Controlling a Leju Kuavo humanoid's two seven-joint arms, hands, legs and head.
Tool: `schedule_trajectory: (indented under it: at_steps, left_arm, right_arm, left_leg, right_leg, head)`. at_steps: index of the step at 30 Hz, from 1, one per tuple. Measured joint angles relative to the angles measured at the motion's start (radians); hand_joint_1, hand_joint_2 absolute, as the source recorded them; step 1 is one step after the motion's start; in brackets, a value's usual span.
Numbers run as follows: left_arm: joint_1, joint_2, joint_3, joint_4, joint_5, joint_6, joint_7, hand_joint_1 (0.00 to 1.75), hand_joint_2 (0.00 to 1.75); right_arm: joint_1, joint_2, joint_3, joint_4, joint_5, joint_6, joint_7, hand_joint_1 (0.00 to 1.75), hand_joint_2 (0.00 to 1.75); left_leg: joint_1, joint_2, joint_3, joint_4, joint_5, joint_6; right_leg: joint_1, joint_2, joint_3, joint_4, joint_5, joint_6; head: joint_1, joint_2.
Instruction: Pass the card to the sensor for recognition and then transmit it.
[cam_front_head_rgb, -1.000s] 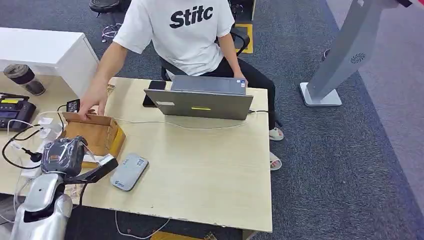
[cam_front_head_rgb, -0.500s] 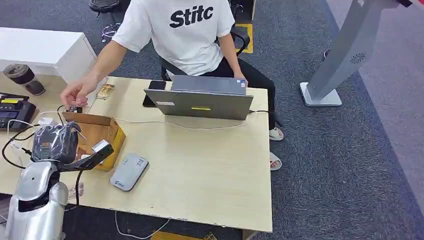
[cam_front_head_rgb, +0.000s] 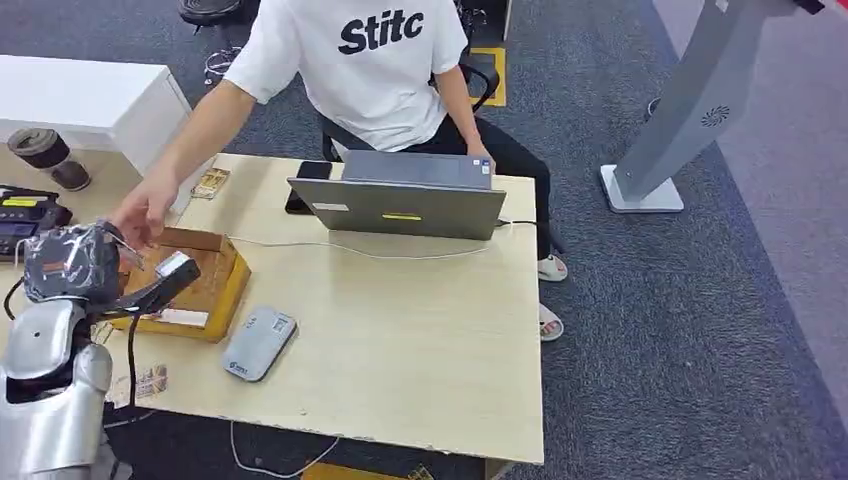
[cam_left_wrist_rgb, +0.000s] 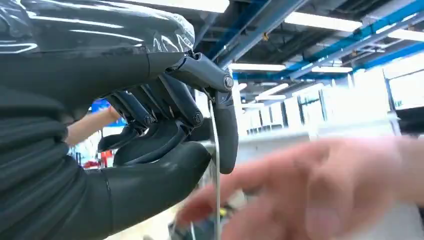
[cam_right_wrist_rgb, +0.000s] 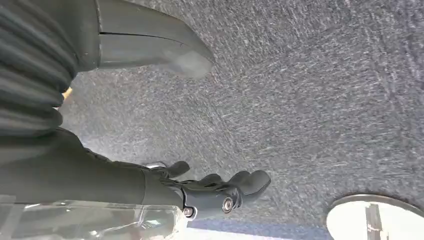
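Note:
My left hand (cam_front_head_rgb: 100, 275), wrapped in clear plastic, is raised over the left end of the wooden table (cam_front_head_rgb: 420, 350). It pinches a small pale card (cam_front_head_rgb: 174, 264) between thumb and finger above a cardboard box (cam_front_head_rgb: 205, 285). In the left wrist view the card (cam_left_wrist_rgb: 214, 125) stands edge-on in my left hand (cam_left_wrist_rgb: 165, 145). A person's blurred hand (cam_left_wrist_rgb: 325, 195) reaches close to it; contact cannot be told. The person's hand (cam_front_head_rgb: 140, 213) is just behind my fingers. The grey card sensor (cam_front_head_rgb: 258, 343) lies flat on the table, right of the box. My right hand (cam_right_wrist_rgb: 165, 185) hangs over carpet, fingers apart, holding nothing.
A seated person in a white T-shirt (cam_front_head_rgb: 370, 60) faces a grey laptop (cam_front_head_rgb: 400, 205) at the far side, with a black phone (cam_front_head_rgb: 305, 180) beside it. A white cable (cam_front_head_rgb: 350, 250) crosses the table. A dark cup (cam_front_head_rgb: 45, 155) and black device (cam_front_head_rgb: 25, 215) stand at left. A grey kiosk stand (cam_front_head_rgb: 680, 110) is at right.
My left arm has swung left and up, carrying the card from near the sensor to above the box. The person's hand left the box rim and now reaches toward the card.

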Motion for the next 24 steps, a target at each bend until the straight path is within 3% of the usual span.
schedule_trajectory:
  at_steps: [7, 12, 24]
  left_arm:
    - [-0.152, 0.092, -0.057, 0.004, 0.000, -0.104, 0.057, 1.75, 1.75]
    - [-0.197, 0.096, -0.111, 0.012, 0.000, -0.094, 0.119, 1.75, 1.75]
    - [-0.200, 0.072, -0.168, 0.019, 0.000, -0.060, 0.130, 1.75, 1.75]
  right_arm:
    - [-0.003, 0.000, 0.000, 0.000, -0.011, 0.001, 0.025, 0.00, 1.75]
    - [-0.006, -0.002, 0.000, 0.008, -0.011, 0.000, 0.028, 0.00, 1.75]
    - [-0.006, -0.005, 0.000, 0.016, -0.009, -0.001, 0.018, 0.00, 1.75]
  left_leg:
    - [0.000, 0.000, 0.000, 0.000, 0.000, 0.000]
    - [-0.001, 0.000, 0.000, 0.000, 0.000, 0.001]
    - [0.000, 0.000, 0.000, 0.001, 0.000, 0.001]
  right_leg:
    - [0.001, 0.000, 0.000, 0.000, 0.000, 0.000]
    - [0.000, 0.000, 0.001, 0.000, 0.000, 0.000]
    - [0.000, 0.000, 0.000, 0.000, 0.000, 0.000]
  head:
    - [0.001, 0.000]
    - [0.000, 0.000]
    - [0.000, 0.000]
